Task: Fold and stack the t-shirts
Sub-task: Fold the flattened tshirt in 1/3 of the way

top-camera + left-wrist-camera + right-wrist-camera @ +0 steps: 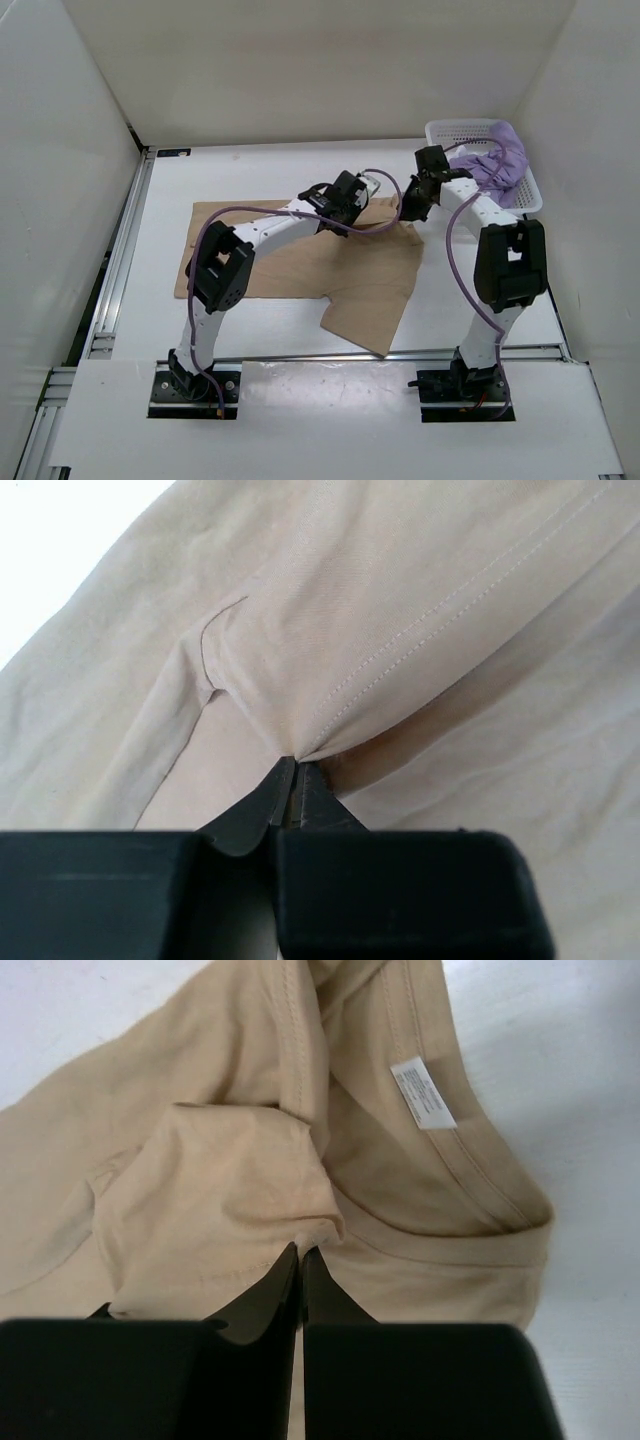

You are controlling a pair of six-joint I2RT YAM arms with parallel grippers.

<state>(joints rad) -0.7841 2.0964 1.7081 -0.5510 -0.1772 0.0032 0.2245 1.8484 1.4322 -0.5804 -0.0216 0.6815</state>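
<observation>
Top view: 1 tan cloth t-shirt (300,265) spread on white table (170,330), long axis left-right, collar end under left gripper (352,200) and right gripper (412,208). 1 lavender cloth shirt (497,163) in white perforated plastic basket (462,128).
Left wrist: left gripper (297,765) clenched on tan fold.
Right wrist: right gripper (300,1252) clenched on fold beside collar; white neck label (422,1092), print illegible.

The white table (260,175) carries a spread tan t-shirt (320,270) and, far right, a basket (462,127).
</observation>
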